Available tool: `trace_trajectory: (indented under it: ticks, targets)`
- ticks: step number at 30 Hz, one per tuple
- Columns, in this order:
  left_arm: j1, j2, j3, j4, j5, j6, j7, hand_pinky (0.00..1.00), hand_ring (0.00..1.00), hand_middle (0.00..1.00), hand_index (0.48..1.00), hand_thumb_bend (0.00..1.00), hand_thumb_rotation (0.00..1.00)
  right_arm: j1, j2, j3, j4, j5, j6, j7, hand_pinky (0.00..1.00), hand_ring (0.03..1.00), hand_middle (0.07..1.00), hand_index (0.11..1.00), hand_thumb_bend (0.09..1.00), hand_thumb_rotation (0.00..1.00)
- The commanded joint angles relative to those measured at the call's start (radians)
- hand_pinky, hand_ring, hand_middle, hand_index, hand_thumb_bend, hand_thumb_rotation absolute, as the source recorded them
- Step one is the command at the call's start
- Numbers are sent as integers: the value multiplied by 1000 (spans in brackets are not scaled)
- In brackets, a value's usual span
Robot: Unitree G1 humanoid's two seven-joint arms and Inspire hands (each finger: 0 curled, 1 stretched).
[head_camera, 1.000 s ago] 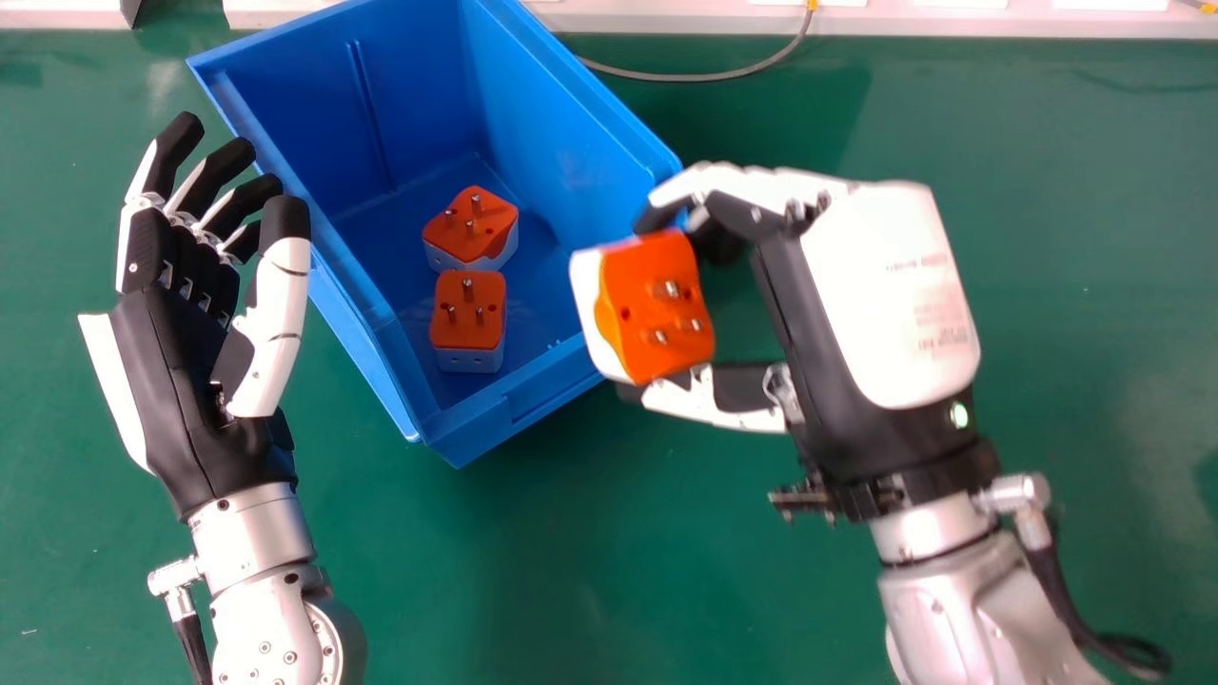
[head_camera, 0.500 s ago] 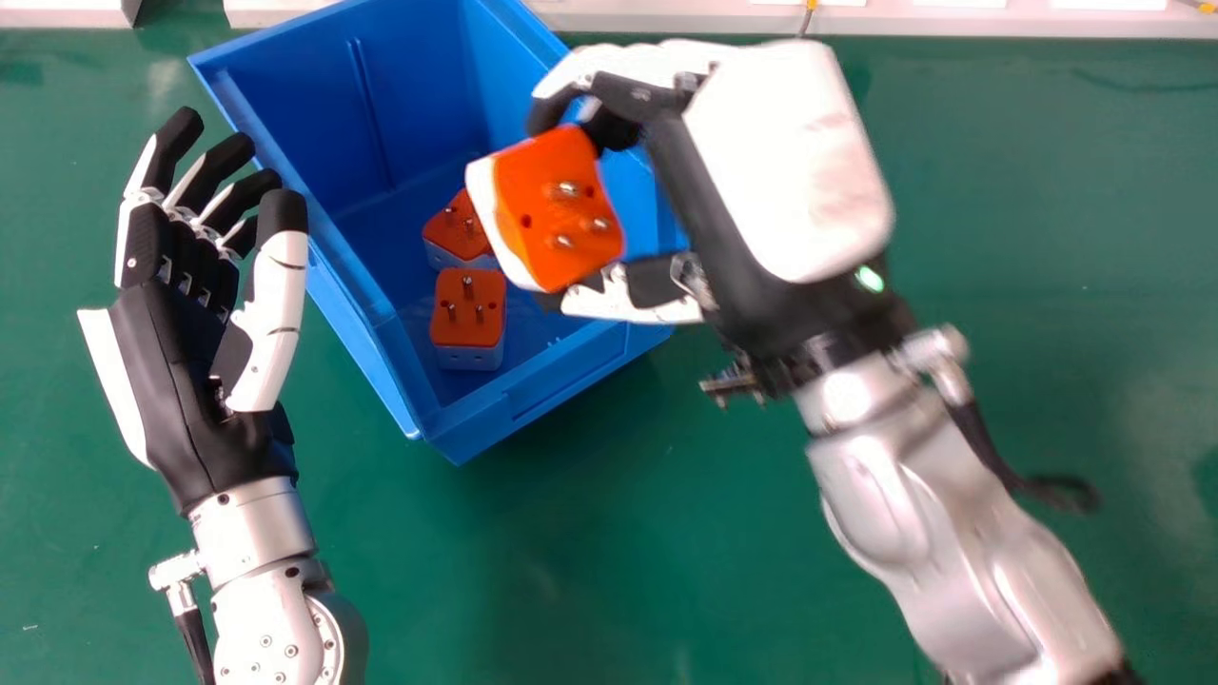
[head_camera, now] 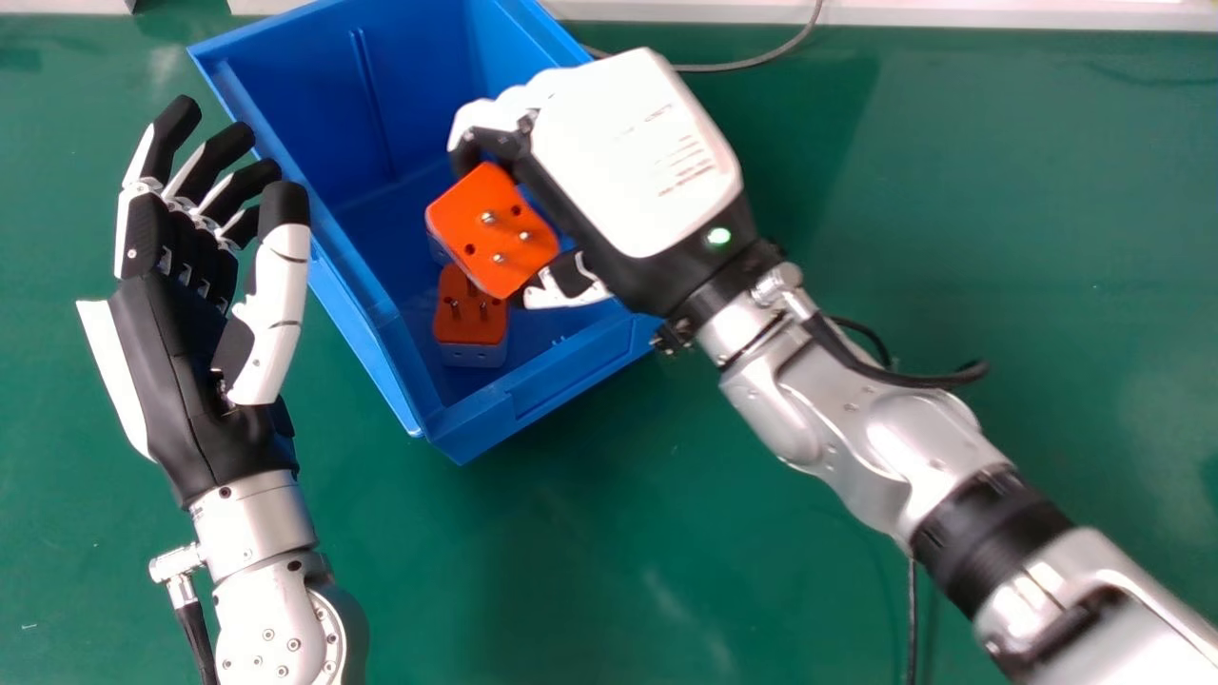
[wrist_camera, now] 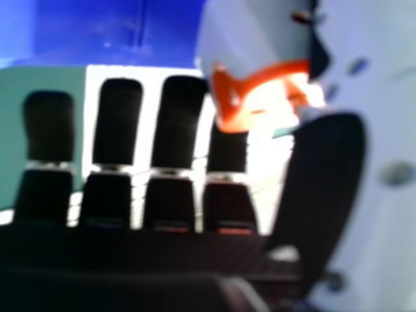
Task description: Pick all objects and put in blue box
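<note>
A storage bin is standing on the tabletop, between the left hand on its left and the right hand, which is reaching over it from the right. Inside, a lower plug adapter is sitting near the front wall, and a mostly hidden plug adapter is resting just behind. Above both, an upper plug adapter is sitting between the right hand's thumb and fingers. A cable is lying behind the right hand, running right from the bin.
</note>
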Motion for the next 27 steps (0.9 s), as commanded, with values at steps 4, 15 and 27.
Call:
trace_trajectory:
  ticks: [4, 15, 27]
  targets:
    - [-11, 12, -5, -3, 9, -15, -3, 647, 702, 760, 814, 645, 442, -112, 46, 57, 141, -8, 20, -65, 311, 436, 508, 511, 497, 0]
    - [-10, 10, -11, -6, 9, -11, -4, 648, 702, 758, 812, 650, 442, -134, 59, 122, 186, -6, 65, -71, 299, 430, 494, 531, 496, 0]
    - [13, -9, -26, -40, 7, -8, -9, 648, 701, 755, 808, 651, 443, -39, -5, 198, -52, -113, 367, 137, 468, 595, 657, 606, 626, 15]
